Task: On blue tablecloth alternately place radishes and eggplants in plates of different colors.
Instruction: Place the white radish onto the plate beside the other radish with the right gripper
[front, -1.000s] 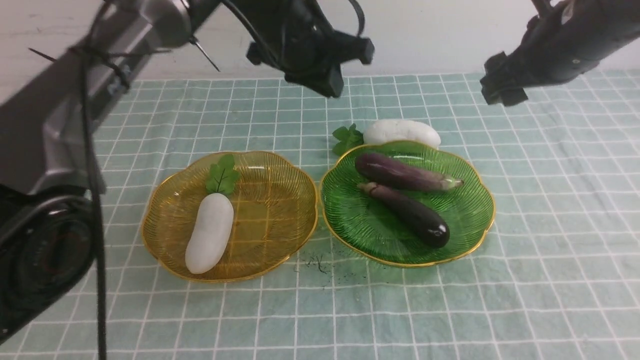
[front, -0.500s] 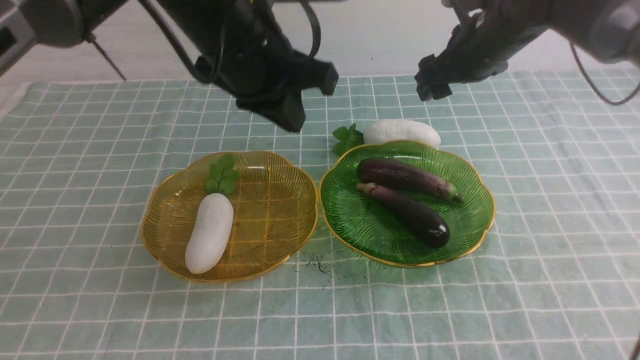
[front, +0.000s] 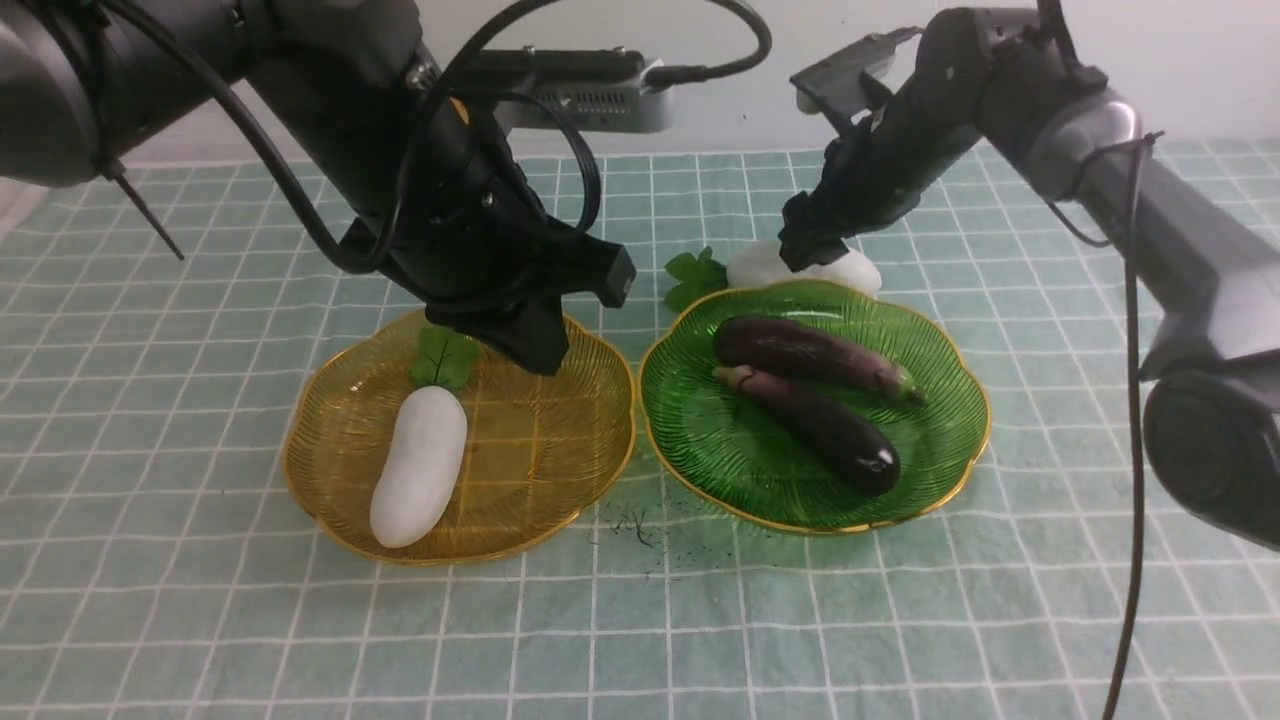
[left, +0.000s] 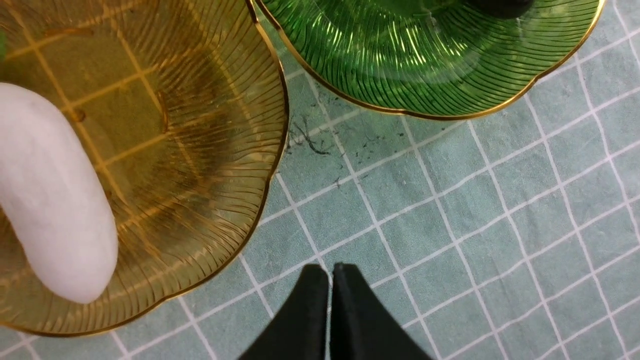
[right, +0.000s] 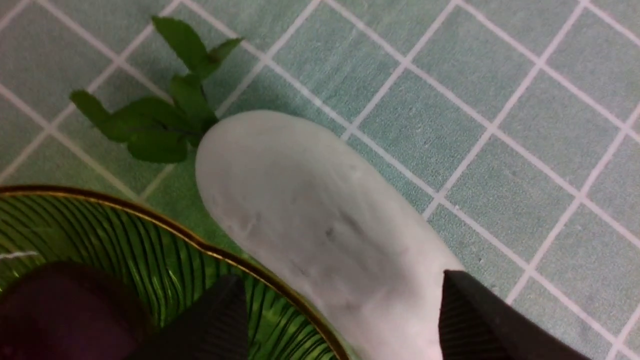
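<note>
On the blue tablecloth (front: 900, 620) stand two plates. The amber plate (front: 560, 420) holds one white radish (front: 418, 480). Two dark purple eggplants (front: 810, 355) (front: 830, 430) lie in the green plate (front: 720, 450). A second radish (front: 850, 270) rests on the cloth just behind the green plate. My right gripper (front: 805, 255) is down over it, open, with a finger close on either side of the radish (right: 310, 225). My left gripper (front: 540, 350) hangs shut and empty above the amber plate's far side.
Dark specks and a small scribble mark (front: 635, 525) lie on the cloth between the plates' near rims. Both arms reach in from above over the far half of the table. A pale wall runs behind the cloth's far edge.
Both arms moved. The left gripper moved level over the amber plate. The right gripper moved left and down onto the radish behind the green plate, jaws narrowing.
</note>
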